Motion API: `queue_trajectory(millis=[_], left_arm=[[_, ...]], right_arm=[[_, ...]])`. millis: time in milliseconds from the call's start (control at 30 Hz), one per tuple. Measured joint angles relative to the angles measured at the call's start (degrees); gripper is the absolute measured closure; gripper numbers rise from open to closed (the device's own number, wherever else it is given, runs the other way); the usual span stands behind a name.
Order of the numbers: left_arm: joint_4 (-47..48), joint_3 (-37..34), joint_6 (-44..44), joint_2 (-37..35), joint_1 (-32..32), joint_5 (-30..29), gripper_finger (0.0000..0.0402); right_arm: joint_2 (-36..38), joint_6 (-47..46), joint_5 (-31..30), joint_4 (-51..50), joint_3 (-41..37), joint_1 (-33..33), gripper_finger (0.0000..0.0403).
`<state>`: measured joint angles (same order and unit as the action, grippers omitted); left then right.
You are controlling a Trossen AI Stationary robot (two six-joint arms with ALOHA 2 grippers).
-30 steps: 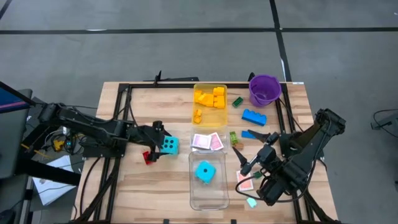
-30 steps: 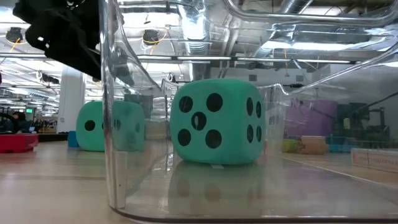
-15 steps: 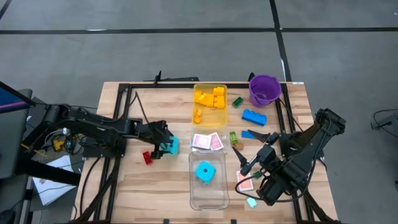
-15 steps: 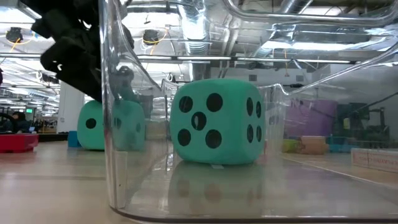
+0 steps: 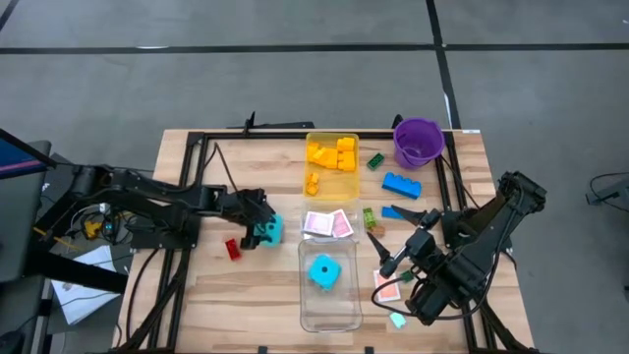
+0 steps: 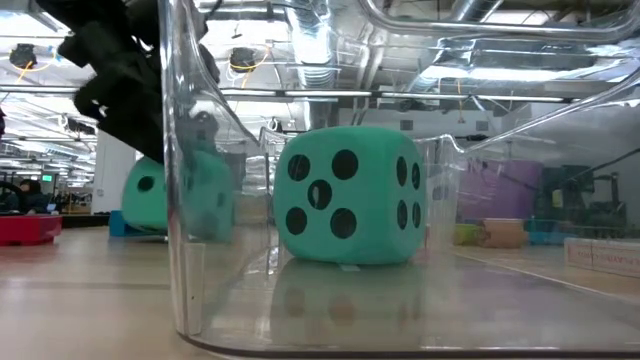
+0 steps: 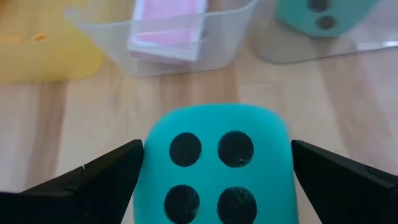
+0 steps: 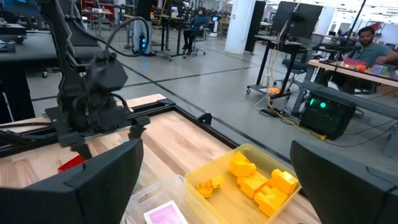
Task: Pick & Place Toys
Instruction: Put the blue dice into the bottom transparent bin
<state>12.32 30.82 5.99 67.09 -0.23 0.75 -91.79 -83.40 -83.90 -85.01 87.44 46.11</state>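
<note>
A cyan black-dotted die [image 5: 269,232] sits left of the table's middle, between the fingers of my left gripper [image 5: 260,228]. It fills the left wrist view [image 7: 217,168] and shows at the left of the low view [image 6: 160,195]. A second cyan die [image 5: 325,271] rests on the floor of the clear tray [image 5: 307,295]. Pink-backed cards [image 5: 327,224] lie in a small clear tray. Yellow bricks [image 5: 339,152] lie in the yellow tray [image 5: 316,138]. My right gripper [image 5: 385,254] is open and empty at the near right. My left gripper is open, with the die between its two fingers [image 7: 106,177]. The fingers come from the table's left, slanting down. A four-dot face is turned toward the wrist camera. In the low view the die's underside [image 6: 170,234] is at or just above the tabletop.
A red brick [image 5: 233,249] lies near my left gripper. A purple bucket [image 5: 418,143], blue bricks [image 5: 401,184], green bricks [image 5: 374,160] and a pink card [image 5: 386,285] lie on the right half. People sit at desks beyond the table [image 8: 367,37].
My left gripper has moved toward the table's right edge and down onto the die, its fingers coming around it. In the low view the die has shifted slightly upward.
</note>
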Motion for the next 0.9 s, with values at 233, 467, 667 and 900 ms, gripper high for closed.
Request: queue_trajectory(millis=[233,467,667,900], left_arm=[[1.2,-0.1,-1.7,-3.4,-2.0,0.2,0.0002],[1.9,-0.1,-3.3,-2.8,-2.0,-0.3,0.0002],[2.4,-0.1,-3.0,-3.0,-2.5,-1.1,0.0002],[2.3,-0.1,-9.9,-3.0,-3.9,-6.8,0.0002]], right_arm=[[0.0,0.0,0.0,0.0,0.0,0.0,0.0005],[0.0,0.0,0.0,0.2,0.0,0.0,0.0005],[0.0,0.0,0.0,0.2,0.0,0.0,0.0005],[0.0,-0.1,0.5,0.2,0.0,0.0,0.0005]])
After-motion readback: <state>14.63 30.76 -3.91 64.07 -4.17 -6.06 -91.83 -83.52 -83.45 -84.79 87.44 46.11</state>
